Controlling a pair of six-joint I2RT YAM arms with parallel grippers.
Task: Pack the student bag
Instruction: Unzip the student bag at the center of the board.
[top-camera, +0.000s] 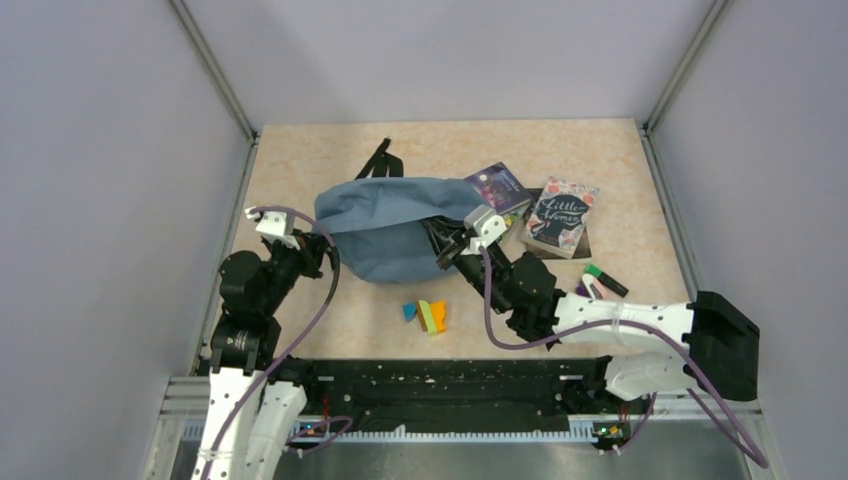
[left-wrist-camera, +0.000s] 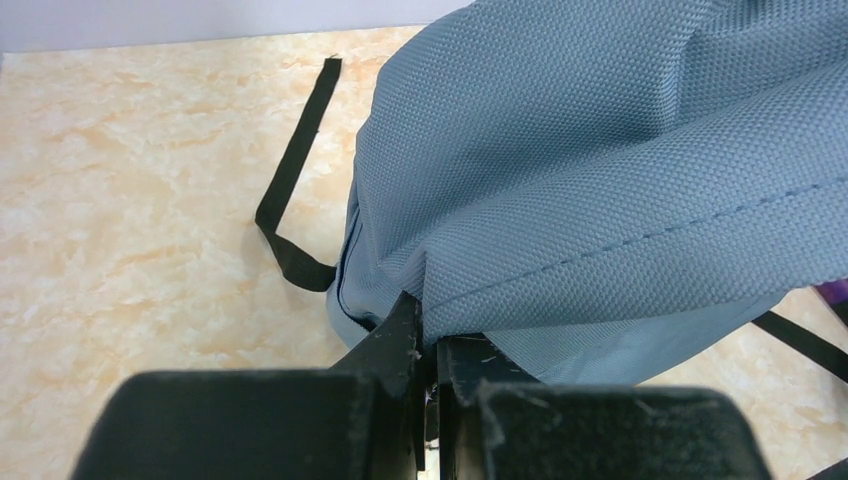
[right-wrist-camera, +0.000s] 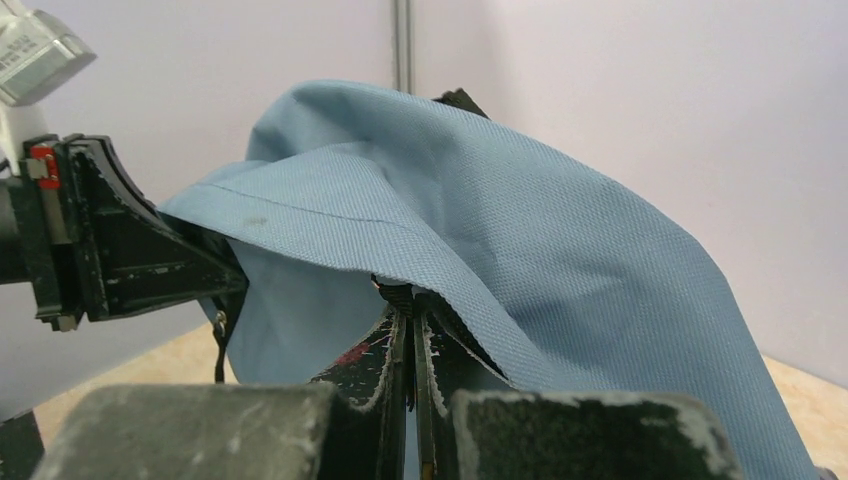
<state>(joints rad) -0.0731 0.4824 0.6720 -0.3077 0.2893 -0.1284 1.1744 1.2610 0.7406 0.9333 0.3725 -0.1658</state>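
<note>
The slate-blue student bag (top-camera: 385, 222) lies at the table's middle, its black straps (top-camera: 378, 160) trailing to the far side. My left gripper (top-camera: 322, 250) is shut on the bag's left edge; in the left wrist view the fabric fold (left-wrist-camera: 520, 200) is pinched between the jaws (left-wrist-camera: 430, 320). My right gripper (top-camera: 445, 243) is shut on the bag's right rim by the dark opening; in the right wrist view the blue fabric (right-wrist-camera: 480, 230) drapes over the closed fingers (right-wrist-camera: 410, 305). Two books lie right of the bag: a purple one (top-camera: 500, 187) and "Little Women" (top-camera: 560, 217).
Coloured blocks (top-camera: 428, 315) lie in front of the bag. Markers (top-camera: 603, 280) lie by my right arm. A loose black strap (left-wrist-camera: 290, 190) lies on the marble tabletop. Grey walls enclose the table on three sides.
</note>
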